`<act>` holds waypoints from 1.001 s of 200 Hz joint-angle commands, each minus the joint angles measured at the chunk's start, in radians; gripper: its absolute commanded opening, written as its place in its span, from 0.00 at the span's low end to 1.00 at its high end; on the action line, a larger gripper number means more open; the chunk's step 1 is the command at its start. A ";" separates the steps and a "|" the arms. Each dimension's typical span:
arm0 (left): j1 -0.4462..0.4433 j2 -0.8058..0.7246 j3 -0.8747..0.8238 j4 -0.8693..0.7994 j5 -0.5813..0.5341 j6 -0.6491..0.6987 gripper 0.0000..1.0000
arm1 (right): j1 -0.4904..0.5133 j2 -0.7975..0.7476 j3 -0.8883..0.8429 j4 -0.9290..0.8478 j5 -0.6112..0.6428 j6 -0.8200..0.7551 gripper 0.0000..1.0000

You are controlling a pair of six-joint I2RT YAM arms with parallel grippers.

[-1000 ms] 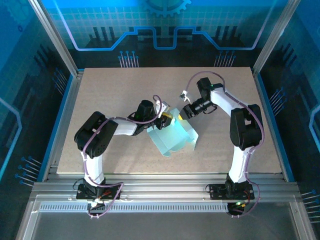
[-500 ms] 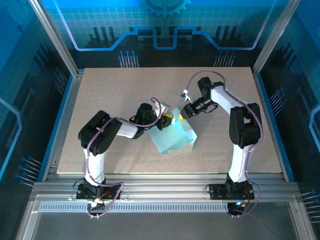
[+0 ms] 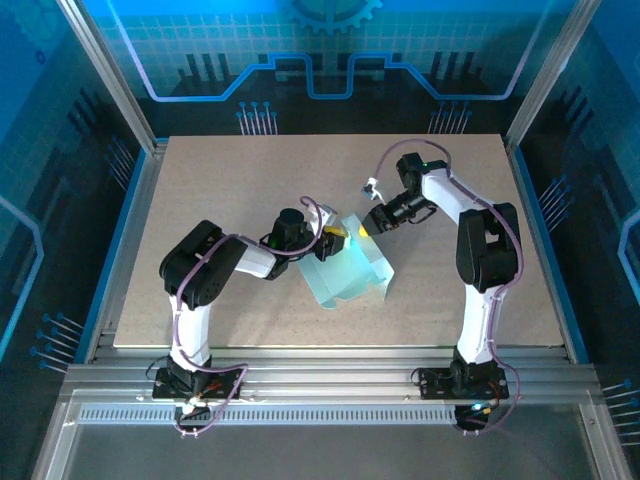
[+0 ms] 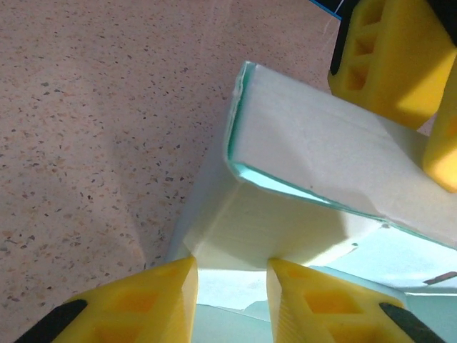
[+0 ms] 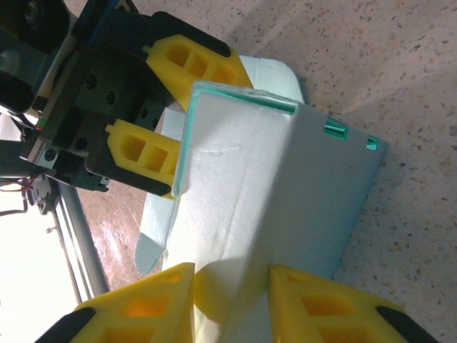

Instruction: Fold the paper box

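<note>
Overhead view facing down, both wrist views close, sharing paper box (image 3: 348,268)

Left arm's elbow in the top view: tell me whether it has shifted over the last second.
Yes. Against the table's left edge, the left arm's elbow has swung slightly right and toward the far edge, while its hand stays at the paper box.
</note>
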 commanded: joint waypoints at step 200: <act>-0.024 -0.161 0.134 -0.493 -0.091 0.180 0.32 | -0.009 0.046 0.037 -0.056 -0.065 -0.060 0.33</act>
